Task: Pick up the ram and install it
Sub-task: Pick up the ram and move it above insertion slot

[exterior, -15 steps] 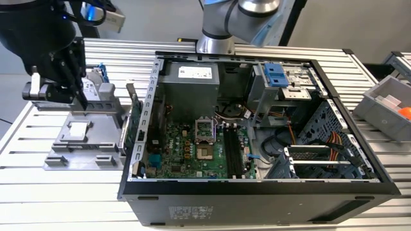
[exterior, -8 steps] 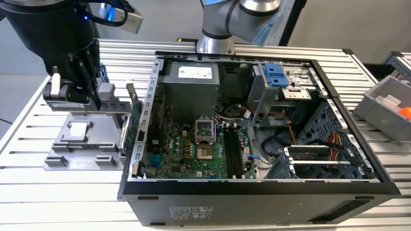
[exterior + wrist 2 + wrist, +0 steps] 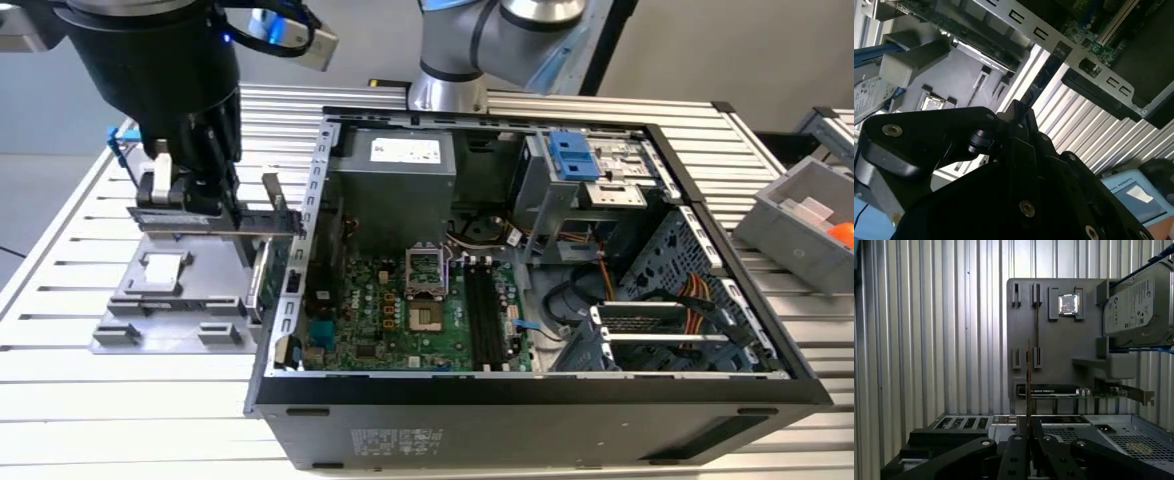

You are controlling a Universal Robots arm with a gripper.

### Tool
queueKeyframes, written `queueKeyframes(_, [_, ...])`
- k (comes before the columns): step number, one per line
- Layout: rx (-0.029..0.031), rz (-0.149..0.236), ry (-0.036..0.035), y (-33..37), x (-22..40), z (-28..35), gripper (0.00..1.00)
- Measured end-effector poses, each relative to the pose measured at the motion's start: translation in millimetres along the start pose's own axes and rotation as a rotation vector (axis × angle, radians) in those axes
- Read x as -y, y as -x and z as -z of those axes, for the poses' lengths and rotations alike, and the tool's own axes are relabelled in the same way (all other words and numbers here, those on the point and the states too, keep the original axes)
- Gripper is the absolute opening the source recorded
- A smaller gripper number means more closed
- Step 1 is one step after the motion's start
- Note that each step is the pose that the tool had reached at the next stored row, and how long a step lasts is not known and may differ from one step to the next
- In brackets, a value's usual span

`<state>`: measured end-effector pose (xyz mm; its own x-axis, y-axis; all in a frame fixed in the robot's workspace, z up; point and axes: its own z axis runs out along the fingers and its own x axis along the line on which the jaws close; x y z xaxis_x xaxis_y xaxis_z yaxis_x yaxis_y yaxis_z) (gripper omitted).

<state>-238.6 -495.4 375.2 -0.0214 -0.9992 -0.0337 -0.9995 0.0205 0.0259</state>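
— Where is the ram?

— In the gripper [image 3: 1028, 435]. In the first wrist view the ram [image 3: 1028, 380] shows edge-on, a thin dark line sticking straight out from between the two black fingers [image 3: 1016, 452].

— So how do the jaws stand?

— Clamped on the stick, one finger against each flat side.

— And where is that, next to the computer?

— In the exterior view the gripper [image 3: 200, 205] hangs over the gray tray [image 3: 120, 330]. The tray lies on the slatted metal table [image 3: 80, 420], just beside the wall of the open computer case [image 3: 534, 400], on the exterior view's left. The ram is outside the case, well apart from the memory slots [image 3: 483, 320] on the green motherboard [image 3: 374, 320].

— Is it clear of the tray?

— Yes, it is lifted off, and the gripper holds it well above the tray. In the first wrist view a long narrow slot [image 3: 1036, 325] in the tray lies just beside the line of the ram.

— What else sits on the tray?

— A silver hard drive [image 3: 1139, 305] with a white label, held in blue rails; a small square processor chip [image 3: 1069, 304]; and a green expansion card [image 3: 1054, 390] along the side nearest the case.

— Anything from the second wrist view?

— The gripper's black body, close up, with the tray and the metal edge of the case beyond it.
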Motion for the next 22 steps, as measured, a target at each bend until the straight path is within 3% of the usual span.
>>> queueKeyframes(22, [-0.0002, 0.002, 0.0090, 1.6, 72.0, 1.8, 0.00])
